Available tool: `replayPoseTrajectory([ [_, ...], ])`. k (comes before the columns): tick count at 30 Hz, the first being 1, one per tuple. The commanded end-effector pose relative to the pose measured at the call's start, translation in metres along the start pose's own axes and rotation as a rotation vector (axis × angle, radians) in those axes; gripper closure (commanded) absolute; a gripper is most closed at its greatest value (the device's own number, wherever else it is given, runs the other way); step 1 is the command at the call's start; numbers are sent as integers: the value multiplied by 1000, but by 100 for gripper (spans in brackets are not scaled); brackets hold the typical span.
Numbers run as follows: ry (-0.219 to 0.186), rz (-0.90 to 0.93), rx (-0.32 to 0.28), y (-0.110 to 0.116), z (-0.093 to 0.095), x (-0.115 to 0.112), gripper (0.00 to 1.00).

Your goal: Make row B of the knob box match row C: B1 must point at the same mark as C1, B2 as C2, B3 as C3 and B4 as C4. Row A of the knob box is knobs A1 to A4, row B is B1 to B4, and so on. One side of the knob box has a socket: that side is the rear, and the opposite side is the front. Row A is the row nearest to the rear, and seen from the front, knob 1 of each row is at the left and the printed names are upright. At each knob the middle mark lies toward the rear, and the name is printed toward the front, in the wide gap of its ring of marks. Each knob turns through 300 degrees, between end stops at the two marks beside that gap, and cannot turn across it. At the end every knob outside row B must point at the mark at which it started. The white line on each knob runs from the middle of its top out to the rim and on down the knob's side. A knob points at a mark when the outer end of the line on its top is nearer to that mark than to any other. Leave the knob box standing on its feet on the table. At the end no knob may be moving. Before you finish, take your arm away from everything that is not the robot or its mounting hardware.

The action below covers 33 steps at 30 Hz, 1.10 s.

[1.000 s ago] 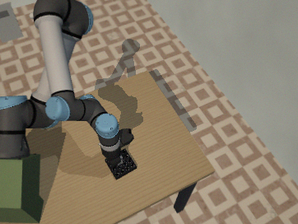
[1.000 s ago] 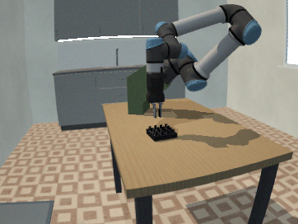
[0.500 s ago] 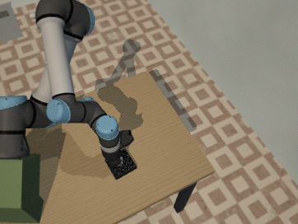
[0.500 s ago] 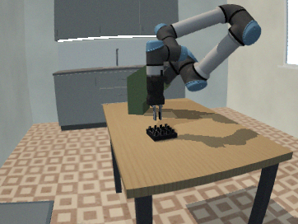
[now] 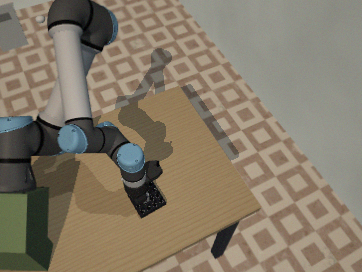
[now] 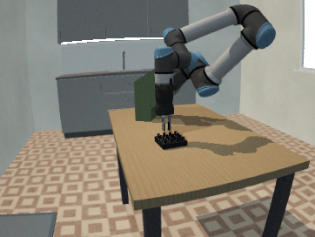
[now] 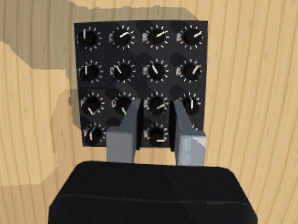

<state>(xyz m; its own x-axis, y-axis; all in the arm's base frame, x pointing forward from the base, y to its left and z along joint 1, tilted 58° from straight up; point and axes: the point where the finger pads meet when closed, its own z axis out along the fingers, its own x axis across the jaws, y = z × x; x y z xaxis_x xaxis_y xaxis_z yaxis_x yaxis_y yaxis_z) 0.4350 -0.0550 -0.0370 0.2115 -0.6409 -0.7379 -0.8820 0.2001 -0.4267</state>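
Top view: knob box [image 5: 151,206] [image 6: 174,145] [image 7: 140,55] sits on the surface [image 5: 200,175] [image 6: 217,174] [image 7: 250,100], inboard of the edge running down-left from the RH corner. Wrist of the arm covers part of it; claw [image 5: 148,196] [image 6: 166,131] [image 7: 156,115] mostly hidden here, so can't judge contact.

Ext. view: box is flat on the surface, nearer the LH edge than the RH corner. Claw points straight down over it, tips just above or at knob-top height; contact w/ a knob can't be told.

Wrist view: names print on the L of each knob, so front = L, rear = R, and knob 1 of each row is at the top. Claw is part open, approx. mid-range, w/ a gap wider than a knob and nothing gripped. Fingers straddle the row B line, tips either side of B3 [image 7: 156,105]. B3's line goes R and a bit up; C3 [image 7: 123,106] points down, slightly R, so B3 looks like the step in hand. B4 [image 7: 157,135] has its line to the R; C4 is behind a finger, can't compare.

To do it well: ctr over B3, go straight down, close evenly on its sides, then turn clockwise as seen here, short of the L gap. Keep fingertips off C3 & A3 [image 7: 191,104], else they may get nudged. Open fully clear before lifting, re-check line vs. mark.

The jaws [image 5: 148,195] [image 6: 167,130] have come down closer to the knob box [image 5: 145,213] [image 6: 172,145] [image 7: 106,54].
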Motion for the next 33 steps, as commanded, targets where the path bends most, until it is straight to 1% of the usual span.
replayPoseTrajectory([
  [1,1,0,1,0,6,1,54],
  [14,1,0,1,0,12,1,54],
  [33,1,0,1,0,13,1,54],
])
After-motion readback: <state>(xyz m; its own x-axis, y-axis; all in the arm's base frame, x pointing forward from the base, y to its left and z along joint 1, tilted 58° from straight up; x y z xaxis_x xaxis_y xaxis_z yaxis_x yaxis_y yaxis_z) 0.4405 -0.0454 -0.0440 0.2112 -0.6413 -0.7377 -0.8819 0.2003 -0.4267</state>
